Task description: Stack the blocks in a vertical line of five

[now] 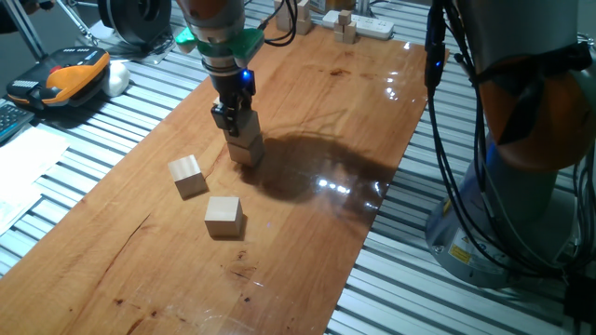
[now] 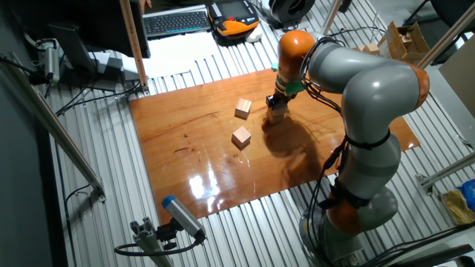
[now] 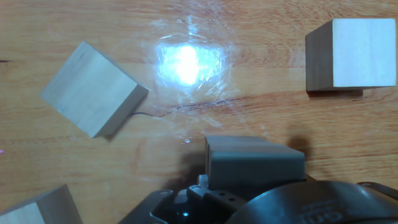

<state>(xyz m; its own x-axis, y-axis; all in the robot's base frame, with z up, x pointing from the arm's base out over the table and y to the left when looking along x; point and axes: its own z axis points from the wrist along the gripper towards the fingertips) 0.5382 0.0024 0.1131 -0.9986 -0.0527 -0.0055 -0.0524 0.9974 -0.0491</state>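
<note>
Four pale wooden blocks show on the brown board. One block (image 1: pixel 187 175) (image 2: pixel 243 109) (image 3: pixel 93 89) lies loose to the left. A second block (image 1: pixel 223 216) (image 2: pixel 241 136) (image 3: pixel 351 54) rests nearer the front. The other two blocks stand stacked right under my gripper (image 1: pixel 235 126) (image 2: pixel 277 102), whose dark fingers reach down onto the upper one. In the hand view two whole blocks show at the top, and a corner of a block (image 3: pixel 37 208) shows at the bottom left, beside a grey finger (image 3: pixel 255 165). The fingers are clamped on the upper block.
The board (image 1: pixel 307 112) lies on a slatted metal table. Small wooden pieces (image 1: pixel 346 26) and a white strip sit at its far end. An orange-and-black device (image 1: pixel 70 74) and a keyboard (image 2: pixel 177 21) lie off the board. The arm's base (image 2: pixel 364 200) and cables stand at the board's side.
</note>
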